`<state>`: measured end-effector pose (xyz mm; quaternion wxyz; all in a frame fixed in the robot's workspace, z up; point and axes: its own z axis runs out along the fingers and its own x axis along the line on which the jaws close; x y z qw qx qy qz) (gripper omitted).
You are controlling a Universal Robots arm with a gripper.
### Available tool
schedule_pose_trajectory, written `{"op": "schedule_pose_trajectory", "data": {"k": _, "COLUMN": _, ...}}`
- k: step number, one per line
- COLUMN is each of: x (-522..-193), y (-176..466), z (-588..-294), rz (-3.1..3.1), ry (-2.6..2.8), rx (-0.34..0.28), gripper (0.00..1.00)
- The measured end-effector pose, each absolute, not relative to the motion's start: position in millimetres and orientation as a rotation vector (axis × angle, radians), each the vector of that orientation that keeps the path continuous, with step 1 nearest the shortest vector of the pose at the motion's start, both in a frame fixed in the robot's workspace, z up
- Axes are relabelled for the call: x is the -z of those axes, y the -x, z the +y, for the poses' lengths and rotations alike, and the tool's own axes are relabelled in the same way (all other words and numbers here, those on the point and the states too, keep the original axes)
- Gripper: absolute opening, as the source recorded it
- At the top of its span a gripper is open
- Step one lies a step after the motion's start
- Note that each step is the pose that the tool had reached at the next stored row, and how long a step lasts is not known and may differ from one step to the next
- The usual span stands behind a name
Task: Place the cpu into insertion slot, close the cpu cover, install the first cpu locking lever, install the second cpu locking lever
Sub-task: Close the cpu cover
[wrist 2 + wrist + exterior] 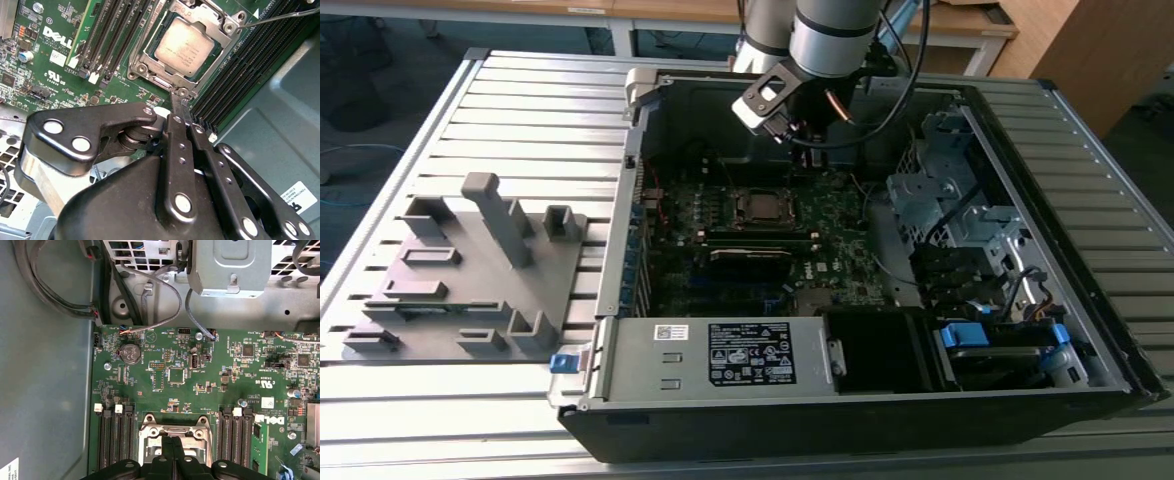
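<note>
Already the chip [186,44] sits in the socket [757,205], and the cover [145,50] lies flat around it, with the silver top showing through the cut-out. So the step in hand looks like a locking lever. In the second wrist view a thin wire lever [280,16] stands free past one corner of the frame, seemingly unlatched.

The gripper [179,97] hangs at the socket's edge with its fingers pinched together, holding nothing. Whether the tips touch the frame I cannot tell. Latching calls for those closed tips to bear on the thin wire and press it down under its hook.

The second wrist view gives the chip's top and the lever. The first wrist view gives the frame's end and the green board [175,375] beyond. The exterior view sets the arm over the far part of the open computer case [854,435] on the bench [520,110].
</note>
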<state>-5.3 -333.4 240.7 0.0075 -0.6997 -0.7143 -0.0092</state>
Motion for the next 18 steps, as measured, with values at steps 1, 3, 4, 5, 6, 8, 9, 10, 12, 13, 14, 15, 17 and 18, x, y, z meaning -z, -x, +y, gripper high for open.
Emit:
{"op": "schedule_pose_trajectory", "data": {"k": 1, "x": -240.7, "y": 5.3, "z": -333.4, "rz": -2.234, "ry": 2.187, "rx": 0.029, "gripper": 0.10}}
{"op": "schedule_pose_trajectory", "data": {"k": 3, "x": -240.7, "y": 5.3, "z": -333.4, "rz": -2.236, "ry": 2.186, "rx": 0.029, "gripper": 0.10}}
{"op": "schedule_pose_trajectory", "data": {"k": 4, "x": -240.7, "y": 5.3, "z": -333.4, "rz": -2.236, "ry": 2.186, "rx": 0.029, "gripper": 0.10}}
{"op": "schedule_pose_trajectory", "data": {"k": 5, "x": -240.7, "y": 5.3, "z": -333.4, "rz": -2.236, "ry": 2.185, "rx": 0.029, "gripper": 0.10}}
{"op": "schedule_pose_trajectory", "data": {"k": 6, "x": -240.7, "y": 5.3, "z": -333.4, "rz": -2.236, "ry": 2.185, "rx": 0.029, "gripper": 0.10}}
{"op": "schedule_pose_trajectory", "data": {"k": 8, "x": -240.8, "y": 5.3, "z": -333.4, "rz": -2.236, "ry": 2.185, "rx": 0.029, "gripper": 0.10}}
{"op": "schedule_pose_trajectory", "data": {"k": 9, "x": -240.7, "y": 5.3, "z": -333.4, "rz": -2.236, "ry": 2.185, "rx": 0.029, "gripper": 0.10}}
{"op": "schedule_pose_trajectory", "data": {"k": 10, "x": -240.7, "y": 5.3, "z": -333.4, "rz": -2.236, "ry": 2.185, "rx": 0.029, "gripper": 0.10}}
{"op": "schedule_pose_trajectory", "data": {"k": 12, "x": -240.7, "y": 5.3, "z": -333.4, "rz": -2.236, "ry": 2.185, "rx": 0.029, "gripper": 0.10}}
{"op": "schedule_pose_trajectory", "data": {"k": 13, "x": -240.7, "y": 5.3, "z": -333.4, "rz": -2.236, "ry": 2.185, "rx": 0.029, "gripper": 0.10}}
{"op": "schedule_pose_trajectory", "data": {"k": 14, "x": -240.7, "y": 5.3, "z": -333.4, "rz": -2.239, "ry": 2.182, "rx": 0.029, "gripper": 0.10}}
{"op": "schedule_pose_trajectory", "data": {"k": 15, "x": -240.7, "y": 5.3, "z": -333.4, "rz": -2.243, "ry": 2.177, "rx": 0.029, "gripper": 0.10}}
{"op": "schedule_pose_trajectory", "data": {"k": 17, "x": -240.7, "y": 5.3, "z": -333.4, "rz": -2.259, "ry": 2.162, "rx": 0.028, "gripper": 0.10}}
{"op": "schedule_pose_trajectory", "data": {"k": 18, "x": -240.7, "y": 5.3, "z": -333.4, "rz": -2.266, "ry": 2.153, "rx": 0.028, "gripper": 0.10}}
